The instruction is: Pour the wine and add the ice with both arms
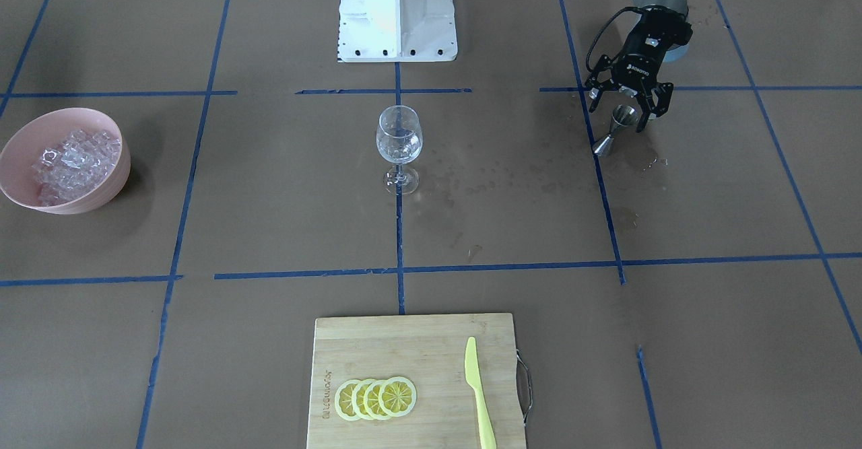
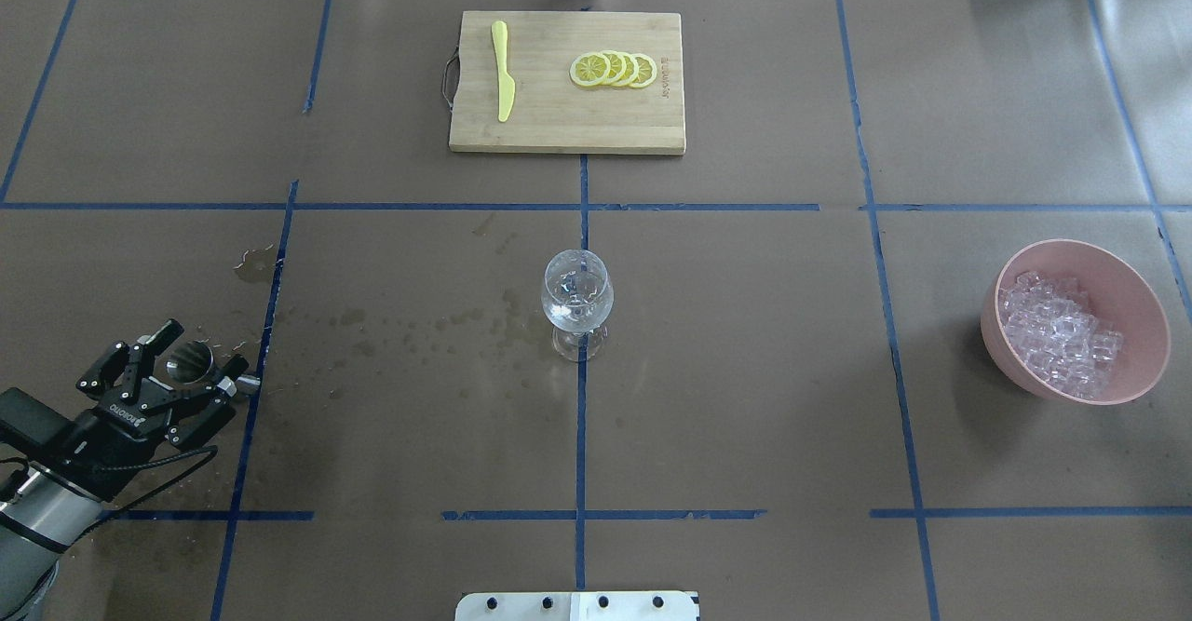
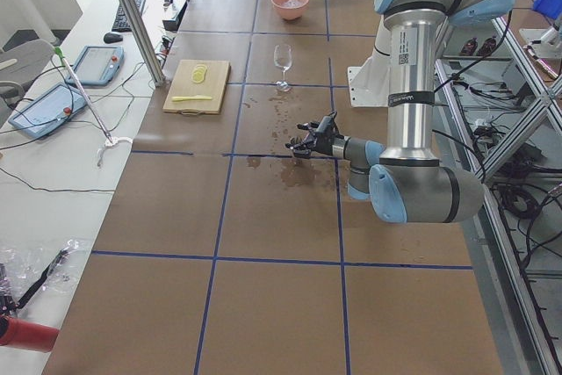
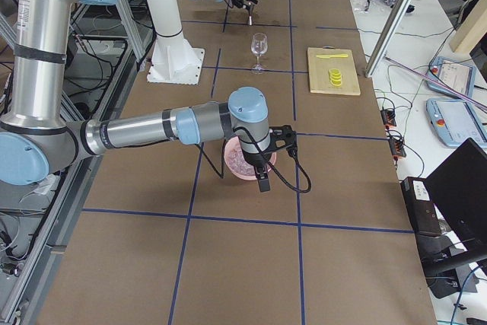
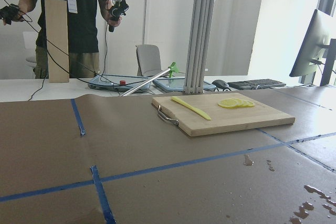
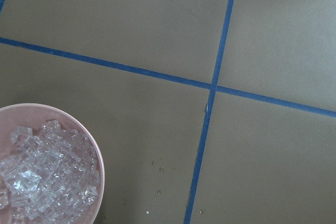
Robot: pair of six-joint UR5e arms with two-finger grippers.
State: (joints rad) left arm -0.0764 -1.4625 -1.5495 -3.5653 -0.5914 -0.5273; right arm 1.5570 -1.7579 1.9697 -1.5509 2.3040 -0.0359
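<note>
My left gripper (image 1: 626, 104) (image 2: 191, 360) stands open at the table's left side, its fingers on either side of a small metal jigger (image 1: 614, 130) (image 2: 189, 361) that rests on the table. A wine glass (image 1: 399, 143) (image 2: 577, 303) stands at the middle with something clear in its bowl; no coloured wine shows. The ice (image 1: 73, 161) (image 2: 1062, 334) (image 6: 44, 174) is heaped in a pink bowl (image 1: 111, 190) (image 2: 1144, 297) at the right side. My right gripper (image 4: 262, 180) hangs over that bowl, seen only from the side, and is open.
A wooden cutting board (image 2: 559, 123) at the far edge carries lemon slices (image 2: 615, 69) and a yellow knife (image 2: 504, 81). Wet spots (image 2: 410, 323) lie between the jigger and the glass. The white pedestal (image 1: 397, 15) stands on the near side of the glass. A person (image 5: 73, 19) stands beyond the table.
</note>
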